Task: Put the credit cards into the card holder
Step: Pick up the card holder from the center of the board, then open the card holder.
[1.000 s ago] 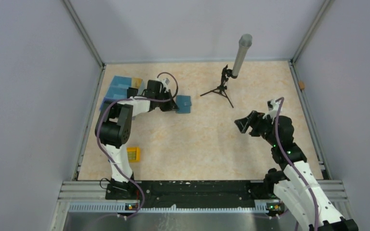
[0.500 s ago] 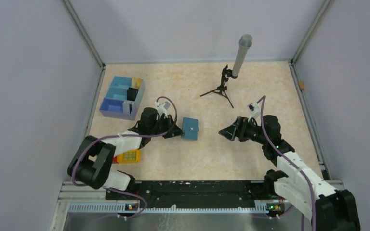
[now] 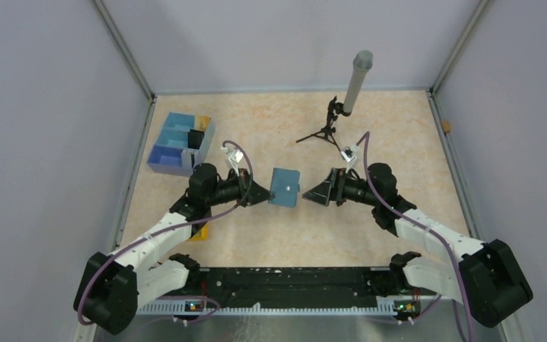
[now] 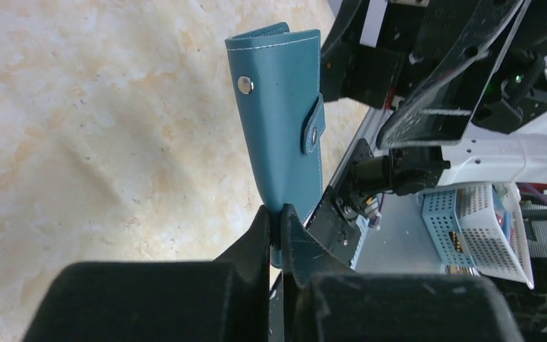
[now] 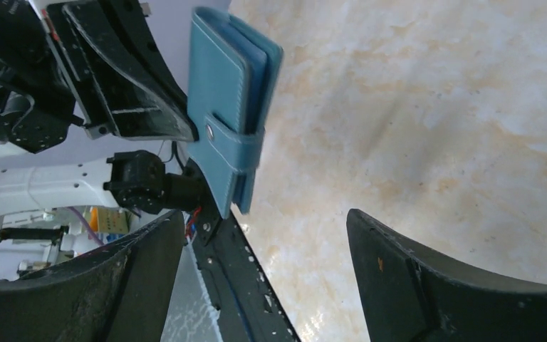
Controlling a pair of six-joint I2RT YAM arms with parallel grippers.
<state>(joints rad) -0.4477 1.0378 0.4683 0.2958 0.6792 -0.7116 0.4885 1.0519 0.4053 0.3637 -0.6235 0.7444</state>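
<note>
The teal card holder (image 3: 285, 187) hangs closed above the middle of the table, its clasp strap (image 4: 313, 132) snapped over the edge. My left gripper (image 3: 266, 194) is shut on its left edge; in the left wrist view the jaws (image 4: 275, 212) pinch the holder (image 4: 281, 107) at its lower end. My right gripper (image 3: 312, 194) is open and faces the holder (image 5: 224, 107) from the right, a short gap away, with nothing between its jaws (image 5: 265, 217). A gold credit card (image 3: 203, 121) and a black credit card (image 3: 196, 138) stand in the blue tray.
The blue partitioned tray box (image 3: 173, 146) sits at the back left. A yellow studded block (image 3: 198, 234) lies partly under the left arm. A small tripod with a grey tube (image 3: 342, 114) stands at the back, right of centre.
My left arm has carried the card holder away from the tray box toward the table's middle. My right gripper has swung left and now faces the holder closely.
</note>
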